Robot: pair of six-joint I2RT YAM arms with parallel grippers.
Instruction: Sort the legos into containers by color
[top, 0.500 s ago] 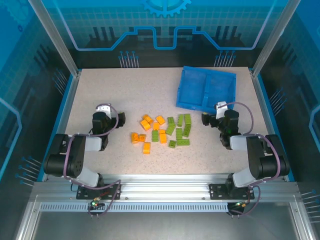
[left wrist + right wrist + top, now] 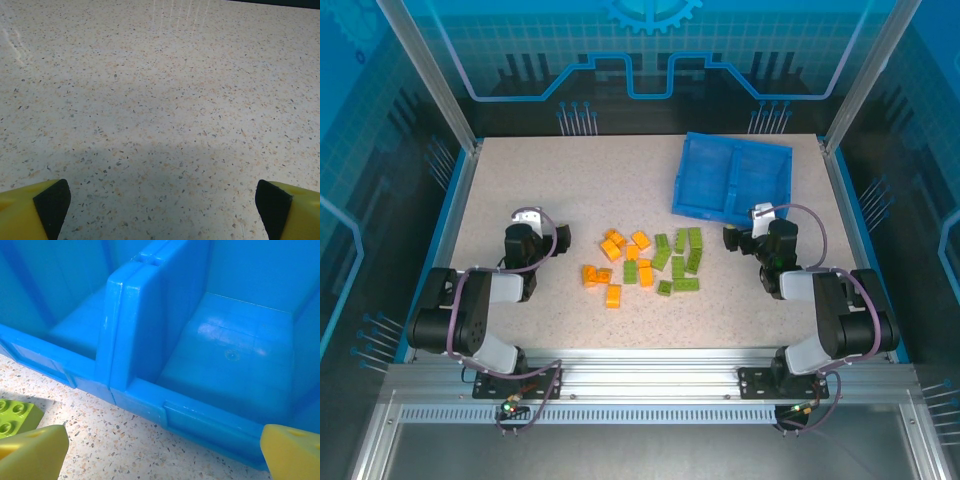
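Note:
The legos lie loose mid-table in the top view: an orange cluster (image 2: pixel 618 262) on the left and an olive-green cluster (image 2: pixel 678 258) beside it on the right. The containers are one blue tray (image 2: pixel 705 178) at the back right, split by a middle wall, with both compartments bare. My left gripper (image 2: pixel 525 228) rests left of the bricks and stands open over bare table (image 2: pixel 162 210). My right gripper (image 2: pixel 760 228) stands open just in front of the tray's near wall (image 2: pixel 200 415), nothing between its fingers (image 2: pixel 162 455). One green lego (image 2: pixel 15 415) shows by its left fingertip.
The speckled tabletop (image 2: pixel 550 175) is framed by blue side rails and aluminium posts (image 2: pixel 430 80). Both arm bases sit at the near edge (image 2: pixel 640 380).

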